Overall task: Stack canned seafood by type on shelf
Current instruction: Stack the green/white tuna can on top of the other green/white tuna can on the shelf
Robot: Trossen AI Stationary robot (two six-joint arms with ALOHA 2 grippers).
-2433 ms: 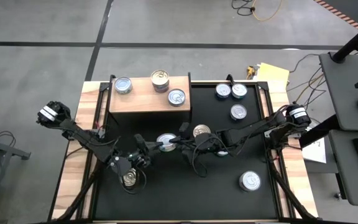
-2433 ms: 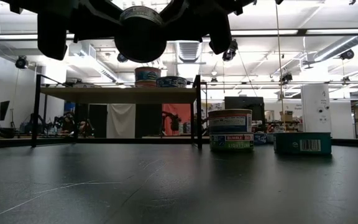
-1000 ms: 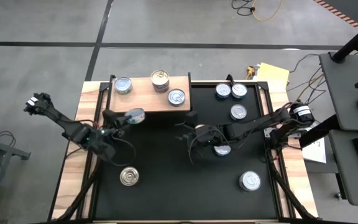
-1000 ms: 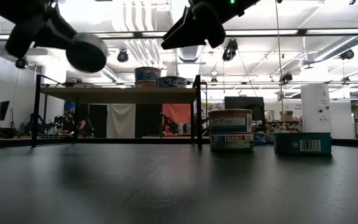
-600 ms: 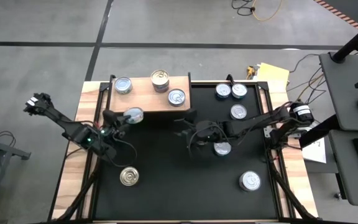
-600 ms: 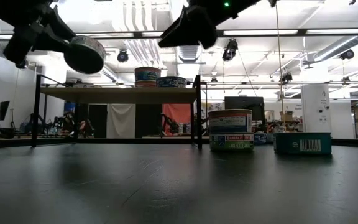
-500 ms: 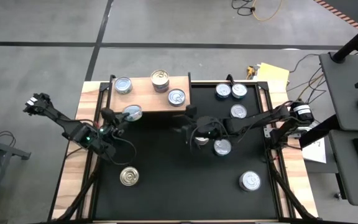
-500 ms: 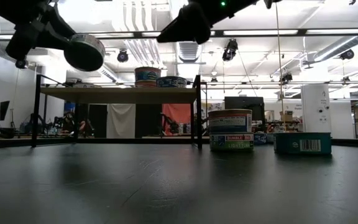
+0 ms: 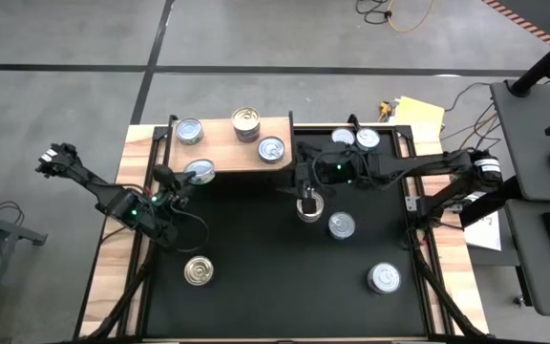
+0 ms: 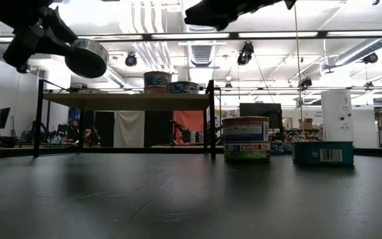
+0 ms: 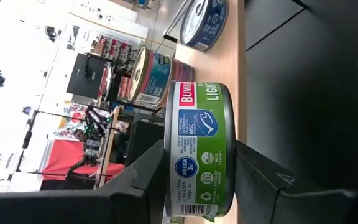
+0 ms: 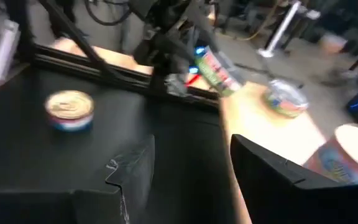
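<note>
Over the black counter (image 9: 256, 277), at the light-brown wooden shelf's (image 9: 227, 153) front-left edge: left gripper (image 9: 191, 178) brings in a green-labelled silver-top tin (image 9: 200, 171).
Its jaws clamp the tin's sides, tilted, probably for stacking by type with shelf tins; right gripper (image 9: 306, 194) hangs mid-counter, jaws apart, empty.

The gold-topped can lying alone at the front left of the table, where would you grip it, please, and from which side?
Across its round side wall, from straight above. The gold-topped can stands upright and apart from the other cans, so its short wall is free all round; fingers could probably straddle the lid and close on opposite sides.
</note>
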